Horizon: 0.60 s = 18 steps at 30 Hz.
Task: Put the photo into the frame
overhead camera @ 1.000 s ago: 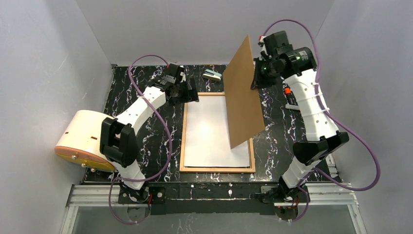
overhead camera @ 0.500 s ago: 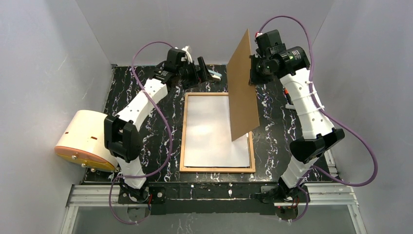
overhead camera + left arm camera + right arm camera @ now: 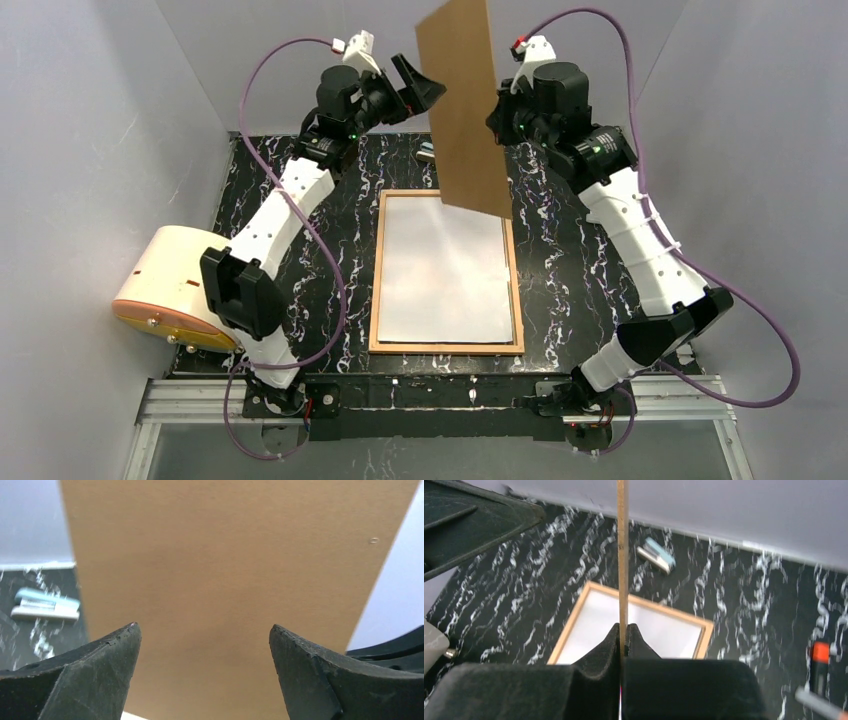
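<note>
The right claw (image 3: 624,639) is clamped on the edge of a plain brown rectangular backing board (image 3: 465,110), holding it upright and high in the upper centre of the top view. Facing the board's flat side from the left, the left claw (image 3: 202,632) has its jaws wide apart and grips nothing; whether it touches the board I cannot tell. Lower, in the centre of the view, the thin light-wood rectangular picture frame (image 3: 445,348) lies flat on the black marbled tabletop (image 3: 560,270), and a white rectangular sheet (image 3: 445,265) fills it. I judge that sheet to be the photo, print side down, so 1 step looks done. What looks left is laying the board over it to close the back.
</note>
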Each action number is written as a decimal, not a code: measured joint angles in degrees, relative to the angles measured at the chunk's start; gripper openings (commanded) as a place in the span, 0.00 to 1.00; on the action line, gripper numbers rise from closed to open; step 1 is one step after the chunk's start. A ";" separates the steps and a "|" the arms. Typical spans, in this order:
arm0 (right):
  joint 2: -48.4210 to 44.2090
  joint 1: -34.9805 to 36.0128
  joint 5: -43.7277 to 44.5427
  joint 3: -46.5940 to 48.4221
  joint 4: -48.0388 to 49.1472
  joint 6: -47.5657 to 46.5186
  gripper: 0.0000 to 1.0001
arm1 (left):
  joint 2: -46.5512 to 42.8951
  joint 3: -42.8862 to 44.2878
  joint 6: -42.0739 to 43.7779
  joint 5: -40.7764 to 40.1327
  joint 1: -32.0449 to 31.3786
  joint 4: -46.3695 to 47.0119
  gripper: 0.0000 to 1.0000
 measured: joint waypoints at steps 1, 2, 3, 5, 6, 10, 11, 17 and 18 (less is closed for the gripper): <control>0.17 0.61 -0.02 0.00 2.56 -1.03 0.01 | -0.35 0.26 -0.15 -0.09 -0.02 2.21 0.98; 0.35 1.09 0.02 0.02 4.42 -1.75 0.01 | -0.87 0.33 -0.39 -0.11 -0.02 4.20 0.98; 0.63 1.90 0.09 0.13 7.04 -2.99 0.01 | -1.51 0.33 -0.48 -0.11 -0.04 6.03 0.98; 1.29 3.23 0.57 0.42 10.54 -5.05 0.01 | -2.99 0.31 -0.44 -0.24 -0.20 9.27 0.99; 1.75 4.07 1.18 0.50 12.31 -6.36 0.01 | -3.87 0.31 -0.26 -0.33 -0.42 10.62 0.98; 3.98 8.41 6.01 0.46 18.53 -14.01 0.01 | -7.28 0.31 0.50 -1.36 -1.66 14.29 0.99; 4.66 9.86 7.61 0.26 20.33 -16.55 0.01 | -8.02 0.31 0.63 -1.77 -2.01 15.04 0.99; 8.04 18.10 16.31 -1.22 31.74 -31.04 0.01 | -12.35 -2.86 0.48 -9.27 -3.43 15.87 0.96; 8.44 18.97 17.49 -1.27 33.20 -32.59 0.01 | -13.00 -3.56 -0.09 -11.69 -3.34 15.26 0.94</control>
